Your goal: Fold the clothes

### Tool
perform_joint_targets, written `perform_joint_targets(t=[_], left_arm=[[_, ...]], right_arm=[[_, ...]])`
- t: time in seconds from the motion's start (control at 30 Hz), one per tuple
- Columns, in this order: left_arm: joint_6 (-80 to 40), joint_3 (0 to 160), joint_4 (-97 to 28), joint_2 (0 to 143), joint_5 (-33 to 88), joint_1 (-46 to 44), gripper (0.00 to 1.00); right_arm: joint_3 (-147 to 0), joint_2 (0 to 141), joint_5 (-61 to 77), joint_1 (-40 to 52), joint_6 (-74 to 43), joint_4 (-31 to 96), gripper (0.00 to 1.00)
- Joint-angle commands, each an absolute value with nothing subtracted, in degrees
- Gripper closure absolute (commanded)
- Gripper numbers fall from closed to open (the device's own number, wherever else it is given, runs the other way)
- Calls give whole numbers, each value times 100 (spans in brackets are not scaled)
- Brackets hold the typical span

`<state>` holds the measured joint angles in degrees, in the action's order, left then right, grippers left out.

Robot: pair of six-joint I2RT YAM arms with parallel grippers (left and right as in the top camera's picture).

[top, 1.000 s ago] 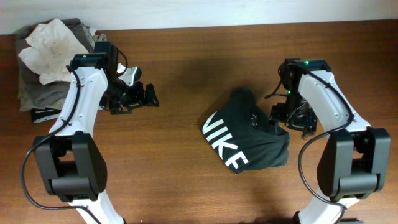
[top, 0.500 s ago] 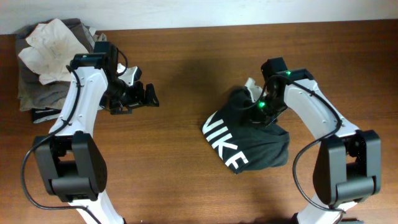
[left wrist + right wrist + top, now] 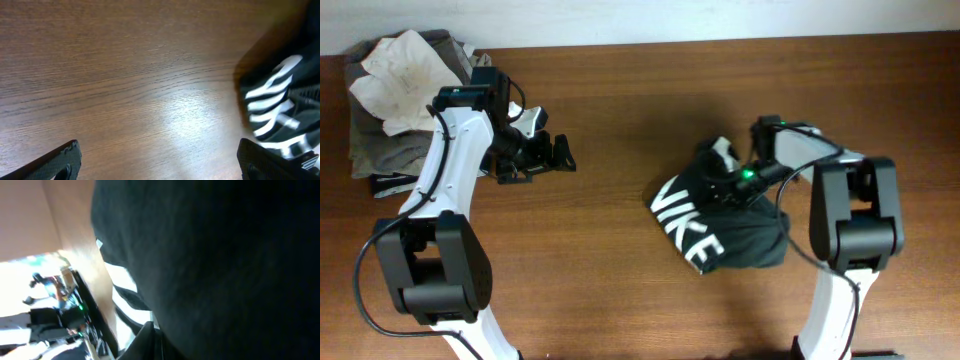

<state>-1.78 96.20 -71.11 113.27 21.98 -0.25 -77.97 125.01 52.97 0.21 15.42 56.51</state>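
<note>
The clothes (image 3: 745,235), a black T-shirt with white block letters (image 3: 685,227), lie crumpled on the wooden table right of centre. My right gripper (image 3: 728,184) reaches in from the right, pressed into the shirt's upper part and shut on its fabric. In the right wrist view dark fabric (image 3: 225,255) fills most of the frame and drapes over the closed right gripper (image 3: 155,340). My left gripper (image 3: 546,156) hovers open over bare wood, well left of the shirt. The left wrist view shows the left gripper (image 3: 160,162) wide apart and the shirt's edge (image 3: 272,107) at the right.
A pile of other garments sits at the table's far left corner: a white cloth (image 3: 405,62) on top of grey and olive pieces (image 3: 375,150). The table's back edge meets a pale wall (image 3: 640,20). Bare wood (image 3: 610,250) lies between the two arms.
My right arm swung left from beside the shirt onto it and its gripper closed on the fabric. The shirt shifted slightly to the right. The left arm stayed still.
</note>
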Motion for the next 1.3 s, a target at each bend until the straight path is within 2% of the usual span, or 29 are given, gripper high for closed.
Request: perform_joint_targets(t=[0.0,0.1,0.23,0.33,0.47,0.57,0.7,0.87,0.97,1.03,1.1,1.17,1.27], left_arm=[[-172,9601,-7070,11380,2158,-47,1],[-172,9601,-7070,11380,2158,-49,1],[-172,9601,-7070,11380,2158,-47,1],[-172,9601,-7070,11380,2158,-49,1],[-172,9601,-7072,11380,2158,-73,1],[-172,9601,-7070,11380,2158,-73,1],[-172,9601,-7072,11380,2158,-73,1],[-172,9601,-7070,11380,2158,-73,1],[-172,9601,-7046,11380,2158,-75,1],[-172,9601,-7041,11380,2158,-73,1],[-172,9601,-7052,11380,2158,-75,1],[-174,9601,-7052,11380,2158,-75,1],[-172,9601,-7052,11380,2161,-73,1]], right_arm=[[-7771,12724,5577,-530,1817,5520,88],[-7990,12698,5697,-775,1872,5870,89],[-8711,12613,5972,-910,2626,7085,95],[-9341,12376,6104,-917,2906,7918,95],[-10162,12011,5531,-904,3009,9376,95],[-10162,11806,4971,-827,2993,9738,96],[-9815,11767,4906,-661,2993,9736,96],[-8626,11767,5116,-460,3879,9644,96],[-7695,11767,5404,-460,3997,8827,96],[-7083,11780,5391,-462,3439,7859,91],[-6425,11802,5103,-462,2390,6595,85],[-6208,11824,5033,-462,2069,6152,87],[-6237,11808,5030,-462,1909,6128,94]])
